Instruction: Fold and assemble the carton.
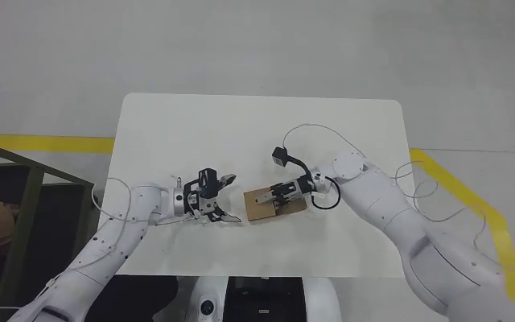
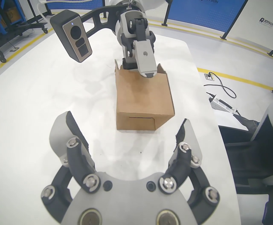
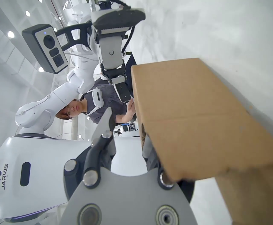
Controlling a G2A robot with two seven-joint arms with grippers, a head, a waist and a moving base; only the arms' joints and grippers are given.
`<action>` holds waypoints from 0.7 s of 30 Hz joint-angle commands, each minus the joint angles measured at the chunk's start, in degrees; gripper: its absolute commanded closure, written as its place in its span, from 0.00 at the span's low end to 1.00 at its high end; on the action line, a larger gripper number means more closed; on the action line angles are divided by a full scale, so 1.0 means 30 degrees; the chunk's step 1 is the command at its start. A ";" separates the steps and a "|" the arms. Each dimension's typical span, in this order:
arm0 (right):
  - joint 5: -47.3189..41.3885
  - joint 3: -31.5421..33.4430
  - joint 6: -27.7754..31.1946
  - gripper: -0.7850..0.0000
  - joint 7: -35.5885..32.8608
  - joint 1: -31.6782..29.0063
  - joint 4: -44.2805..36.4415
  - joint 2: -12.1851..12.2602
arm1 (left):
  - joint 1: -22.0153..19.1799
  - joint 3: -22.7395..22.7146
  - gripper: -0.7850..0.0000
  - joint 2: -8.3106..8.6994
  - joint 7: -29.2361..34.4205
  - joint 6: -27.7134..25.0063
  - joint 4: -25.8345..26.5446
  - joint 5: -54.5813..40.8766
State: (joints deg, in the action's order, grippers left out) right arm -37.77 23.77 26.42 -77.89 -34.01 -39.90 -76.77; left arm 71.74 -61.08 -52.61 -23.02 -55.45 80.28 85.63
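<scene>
Your left claw (image 2: pixel 126 119) gapes empty with the carton (image 2: pixel 143 102) just ahead, its length running away to the right claw (image 2: pixel 138 70), whose hold you cannot judge.

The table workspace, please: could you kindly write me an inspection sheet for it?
Surface: white table, faint grey smudges and a few dark specks.
Job's things: brown carton lying on the table, near end closed, far flaps standing open.
Clutter: nothing seen.
Grippers: left gripper open, short of the carton; right gripper at its far end, jaws apart astride a wall.
Cables: black cord on the floor beside the table.
Surroundings: grey floor with yellow lines; blue screens.
</scene>
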 commanded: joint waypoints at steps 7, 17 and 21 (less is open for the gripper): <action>0.0069 0.0717 0.0363 0.00 0.0365 0.0235 -0.0660 0.0986 | 0.0181 -0.0033 0.00 0.0041 0.0216 0.0222 0.0405 0.0327; 0.0139 0.1888 0.0843 0.00 0.0847 -0.0947 -0.2588 0.2547 | 0.0840 0.0087 0.00 -0.0049 0.0906 0.2960 0.0872 0.1033; -0.0035 0.2141 0.0903 0.00 0.0908 -0.1418 -0.3514 0.2907 | 0.1301 0.0421 0.00 -0.0177 0.1213 0.3507 0.1421 0.0399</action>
State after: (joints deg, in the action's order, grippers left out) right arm -37.82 30.11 29.22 -75.08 -38.04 -49.91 -68.23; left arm 75.33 -60.18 -53.03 -19.50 -45.17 84.17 87.38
